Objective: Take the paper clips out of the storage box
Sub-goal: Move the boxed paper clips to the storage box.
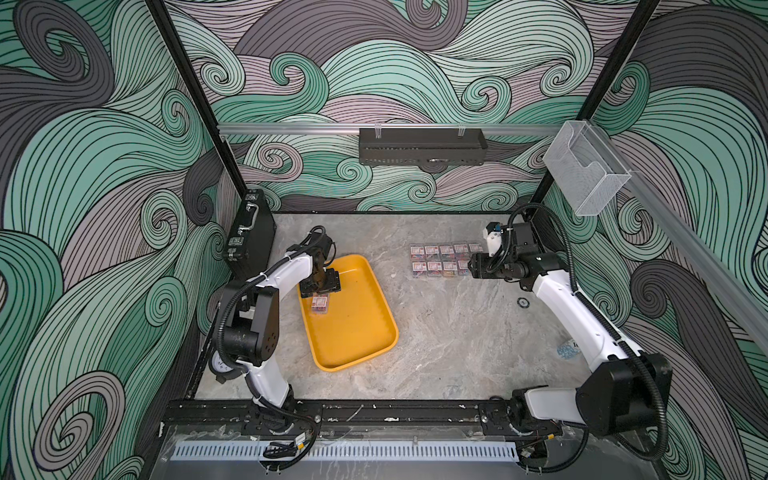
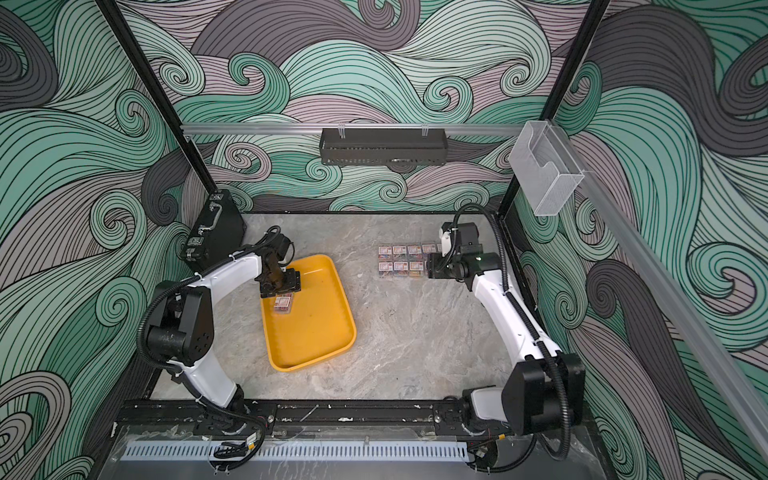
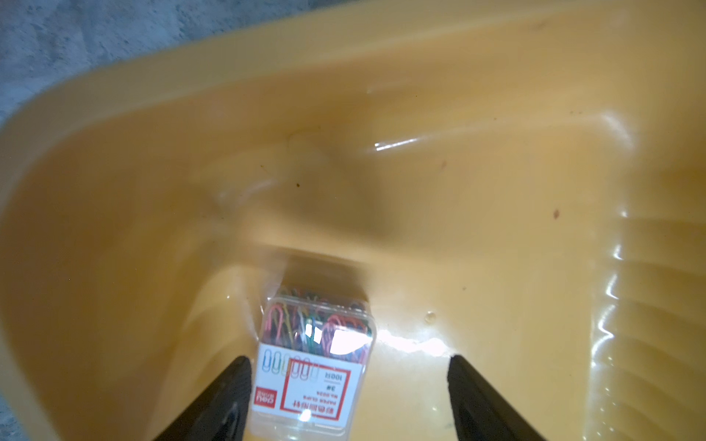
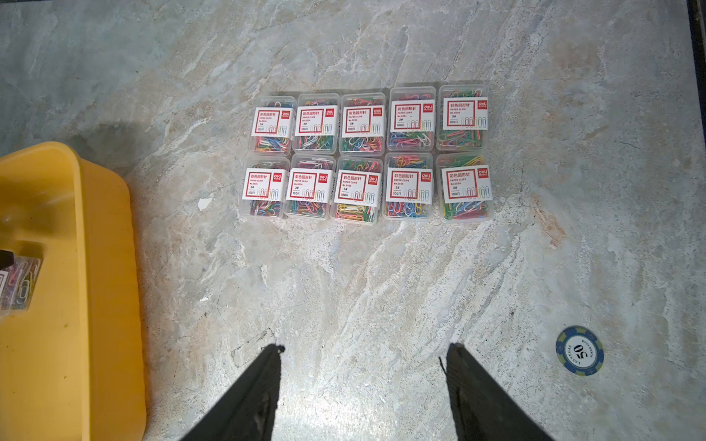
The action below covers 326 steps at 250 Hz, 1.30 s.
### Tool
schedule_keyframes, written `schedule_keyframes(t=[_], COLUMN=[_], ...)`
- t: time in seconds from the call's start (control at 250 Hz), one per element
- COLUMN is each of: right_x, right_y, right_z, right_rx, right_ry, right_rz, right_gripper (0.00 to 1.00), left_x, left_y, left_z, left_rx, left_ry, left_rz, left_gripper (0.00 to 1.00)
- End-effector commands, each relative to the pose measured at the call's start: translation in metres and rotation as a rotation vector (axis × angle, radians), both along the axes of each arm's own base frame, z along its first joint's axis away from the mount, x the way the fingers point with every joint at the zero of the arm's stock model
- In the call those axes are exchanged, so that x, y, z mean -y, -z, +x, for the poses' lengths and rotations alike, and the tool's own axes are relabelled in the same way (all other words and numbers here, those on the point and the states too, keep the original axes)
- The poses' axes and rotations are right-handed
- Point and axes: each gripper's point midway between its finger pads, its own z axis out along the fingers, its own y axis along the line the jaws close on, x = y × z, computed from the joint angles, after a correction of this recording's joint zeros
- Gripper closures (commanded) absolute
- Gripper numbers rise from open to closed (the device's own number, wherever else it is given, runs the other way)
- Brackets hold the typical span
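A grey marbled table [image 1: 457,332] is seen from above, with a robot arm mounted at each near corner. A yellow storage box [image 1: 361,332] is set at an angle on the left half of the table. One box of paper clips [image 3: 313,366], made of clear plastic with a white-and-red label, is found inside it, close to the left wall and towards the far end. The left gripper [image 3: 347,361] is positioned inside the storage box with its jaws spread around that clip box. One finger [image 3: 229,389] is placed right against the box's side and the other is seen apart from it, so nothing is clamped.

Ten more boxes of paper clips [image 4: 359,187] are laid out on the bare table, well apart from the storage box. They are arranged in two neat rows of five, labels upward. The right gripper [image 4: 365,346] is held near these rows, jaws spread, with nothing between them. A blue poker chip [image 4: 579,350] is seen on the table near the right arm. A black briefcase [image 1: 249,237] is stood against the left wall.
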Motion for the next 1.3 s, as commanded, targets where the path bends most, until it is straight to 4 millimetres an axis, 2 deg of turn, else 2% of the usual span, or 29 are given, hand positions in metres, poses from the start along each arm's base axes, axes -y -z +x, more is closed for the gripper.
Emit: schedule_keyframes(t=[0.0,0.256,0.591,0.763,0.967,1.159,1.239,1.299], right_x=[0.004,0.004,0.007,0.007,0.008,-0.007,-0.018,-0.027], right_y=[0.001,0.001,-0.006,-0.009,-0.01,-0.013,-0.011,-0.01], right_z=[-0.006,-0.009,-0.011,-0.012,-0.015,-0.018,-0.019,-0.02], right_rx=[-0.011,-0.006,0.006,0.007,0.004,0.012,0.01,0.007], right_ry=[0.013,0.014,0.02,0.017,0.027,-0.021,-0.055,-0.079], right_rz=[-0.019,-0.018,-0.03,-0.029,-0.036,-0.013,-0.014,-0.016], right_gripper=[0.31,0.31,0.3,0.3,0.3,0.29,0.29,0.29], left_x=[-0.01,-0.006,0.018,0.046,0.096,0.135,0.137,0.13], left_y=[0.003,0.013,0.015,0.007,0.012,-0.005,-0.016,-0.023], left_z=[-0.001,0.001,0.001,-0.001,-0.016,-0.026,-0.028,-0.029], left_rx=[-0.032,-0.054,-0.051,-0.02,-0.031,0.018,0.048,0.068], left_ry=[-0.008,0.002,0.055,0.124,0.251,0.355,0.348,0.329], left_rz=[0.072,0.06,-0.046,-0.114,-0.173,-0.241,-0.268,-0.242], left_gripper=[0.21,0.21,0.29,0.32,0.35,0.35,0.35,0.35])
